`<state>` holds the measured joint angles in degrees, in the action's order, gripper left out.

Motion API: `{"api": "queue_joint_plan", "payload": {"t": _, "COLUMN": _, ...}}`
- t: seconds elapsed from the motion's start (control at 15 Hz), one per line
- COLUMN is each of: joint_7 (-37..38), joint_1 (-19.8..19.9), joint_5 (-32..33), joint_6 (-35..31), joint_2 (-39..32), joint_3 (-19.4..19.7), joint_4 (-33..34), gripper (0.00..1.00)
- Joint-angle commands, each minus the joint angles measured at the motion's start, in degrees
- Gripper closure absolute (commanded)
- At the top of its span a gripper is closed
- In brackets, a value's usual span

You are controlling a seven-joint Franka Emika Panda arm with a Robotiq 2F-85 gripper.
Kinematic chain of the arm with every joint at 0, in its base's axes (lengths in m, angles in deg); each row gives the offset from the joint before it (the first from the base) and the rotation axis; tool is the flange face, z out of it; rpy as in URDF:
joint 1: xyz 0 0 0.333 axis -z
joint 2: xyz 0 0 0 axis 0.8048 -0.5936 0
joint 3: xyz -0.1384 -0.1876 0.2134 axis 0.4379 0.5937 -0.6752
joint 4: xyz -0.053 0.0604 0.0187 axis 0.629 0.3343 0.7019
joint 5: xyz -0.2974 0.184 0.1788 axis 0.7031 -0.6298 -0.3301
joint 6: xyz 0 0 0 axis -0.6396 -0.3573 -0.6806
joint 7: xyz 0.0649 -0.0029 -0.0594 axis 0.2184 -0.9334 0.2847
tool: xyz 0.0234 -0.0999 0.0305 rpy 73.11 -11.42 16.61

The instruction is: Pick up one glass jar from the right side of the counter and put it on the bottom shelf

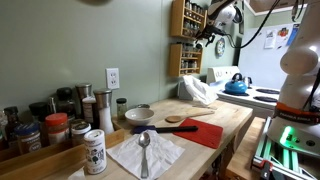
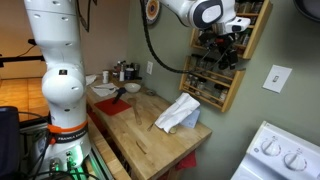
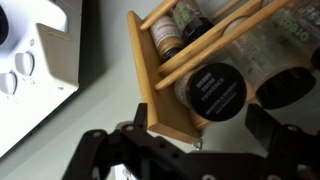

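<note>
The wooden wall rack (image 2: 238, 80) holds several small spice jars and also shows in an exterior view (image 1: 188, 30). My gripper (image 2: 228, 52) is up against the rack's front, at the top of its lower section, above its bottom shelf (image 2: 214, 98). In the wrist view my gripper (image 3: 205, 120) is open. Its fingers stand wide on either side of a black-lidded glass jar (image 3: 215, 90) that sits in the rack next to the side board. I cannot tell which tier it is. Several more jars (image 1: 50, 125) stand at one end of the light-wood counter (image 1: 225, 118).
On the counter lie a crumpled white cloth (image 2: 180, 113), a red mat (image 1: 200, 132), a wooden spoon (image 1: 180, 119), a bowl (image 1: 139, 115) and a metal spoon on a napkin (image 1: 145, 152). A blue kettle (image 1: 236, 86) sits on the white stove (image 2: 285, 155).
</note>
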<state>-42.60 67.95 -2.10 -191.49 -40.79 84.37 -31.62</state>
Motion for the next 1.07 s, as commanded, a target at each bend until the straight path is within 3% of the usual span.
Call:
{"api": "queue_joint_plan", "payload": {"t": 0.0, "joint_7": 2.74, "joint_1": -0.75, "joint_5": -3.33, "joint_6": -0.1, "joint_2": 0.16, "joint_3": -0.11, "joint_4": -0.23, "gripper": 0.0}}
{"api": "queue_joint_plan", "payload": {"t": 1.0, "joint_7": 12.0, "joint_1": 0.3, "joint_5": -1.97, "joint_6": 1.55, "joint_2": 0.87, "joint_3": -0.24, "joint_4": -0.68, "gripper": 0.0}}
